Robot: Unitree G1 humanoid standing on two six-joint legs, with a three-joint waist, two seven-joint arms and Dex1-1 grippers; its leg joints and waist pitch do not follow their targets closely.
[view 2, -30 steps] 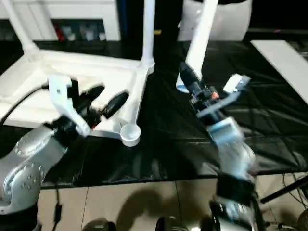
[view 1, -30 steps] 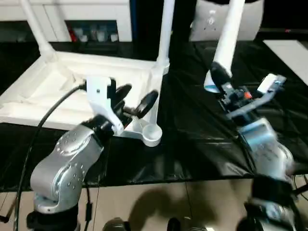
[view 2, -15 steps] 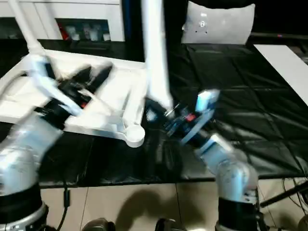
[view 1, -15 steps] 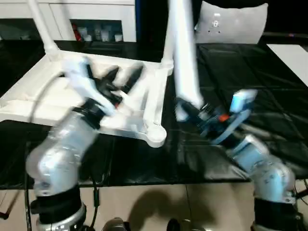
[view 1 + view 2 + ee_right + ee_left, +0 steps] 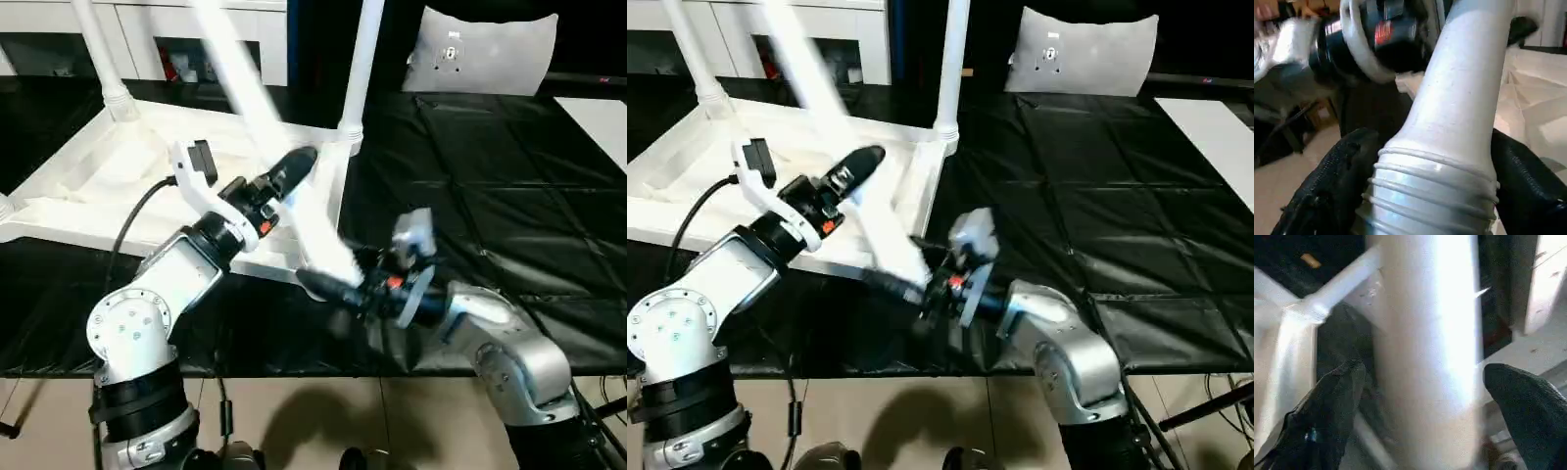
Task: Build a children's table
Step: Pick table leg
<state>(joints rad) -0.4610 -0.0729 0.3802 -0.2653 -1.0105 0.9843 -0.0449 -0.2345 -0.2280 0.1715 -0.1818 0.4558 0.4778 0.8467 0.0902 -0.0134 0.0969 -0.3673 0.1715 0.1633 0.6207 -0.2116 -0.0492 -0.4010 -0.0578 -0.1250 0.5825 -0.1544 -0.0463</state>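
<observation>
Table top [image 5: 108, 186] lies upside down on the black-covered bench [image 5: 509, 196], ribbed underside facing up. Two legs stand upright in its far corner sockets: one at the far left [image 5: 98, 54], one at the far right [image 5: 361, 69].

A third leg [image 5: 260, 127] is loose, held slanting across the near right part of the top, its upper end leaning away toward the left. Its lower, ribbed end sits low in front, at the near right corner of the top.

Right gripper [image 5: 1425, 191]: two black fingers [image 5: 1332, 181] clamped on either side of the ribbed end of the loose leg. It is gripping that leg.

Left gripper [image 5: 1420, 396]: fingers [image 5: 1327, 406] spread wide, one on each side of the same leg's shaft, gaps visible on both sides. It straddles the leg without squeezing it.

Legs counted: three. Grippers: two, both at the slanting leg.

Behind the bench: white cabinet [image 5: 147, 39] with shelves, and a white cushion-like shape [image 5: 480, 54].
</observation>
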